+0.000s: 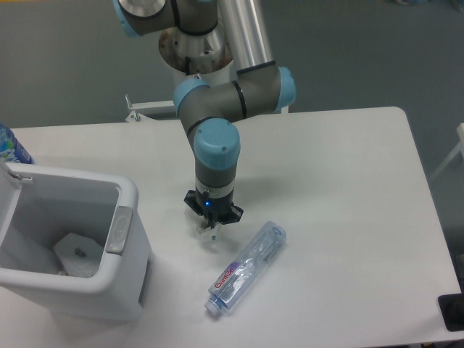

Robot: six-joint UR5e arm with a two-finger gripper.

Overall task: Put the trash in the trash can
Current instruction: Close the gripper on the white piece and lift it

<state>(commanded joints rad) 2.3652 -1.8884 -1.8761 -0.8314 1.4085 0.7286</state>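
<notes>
My gripper (210, 233) points straight down at the table, just right of the trash can (123, 190), a boxy white bin with a grey oval handle (119, 230). The fingers are closed on a small crumpled white wrapper (211, 237) with green marks, at or just above the tabletop. The clear plastic bottle (246, 267) with a red-lettered label lies on its side on the table, just right of and in front of the gripper, cap end toward the front edge. The bottle is untouched.
A pale angular white piece (76, 254) lies at the bottom of the bin. A blue-capped bottle (9, 145) stands at the far left edge behind the bin. A dark object (453, 312) sits at the table's front right corner.
</notes>
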